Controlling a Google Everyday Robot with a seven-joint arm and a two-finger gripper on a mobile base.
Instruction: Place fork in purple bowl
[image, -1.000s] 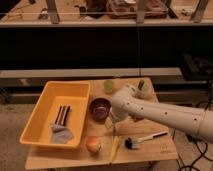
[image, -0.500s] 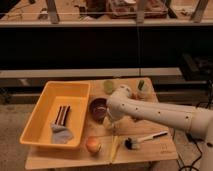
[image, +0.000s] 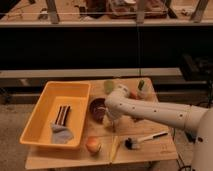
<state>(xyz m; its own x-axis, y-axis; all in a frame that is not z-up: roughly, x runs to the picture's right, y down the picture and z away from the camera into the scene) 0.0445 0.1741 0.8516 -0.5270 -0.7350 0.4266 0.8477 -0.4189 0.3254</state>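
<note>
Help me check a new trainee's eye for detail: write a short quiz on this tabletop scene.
1. In the camera view, on which side of the purple bowl is the gripper?
2. True or false: the white-handled brush lies inside the yellow tub.
3. What lies between the round orange object and the brush? A) long pale yellow strip B) purple bowl C) yellow tub

Key:
1. The right side, close beside it, pointing down at the table.
2. False; it lies on the table.
3. A.
</note>
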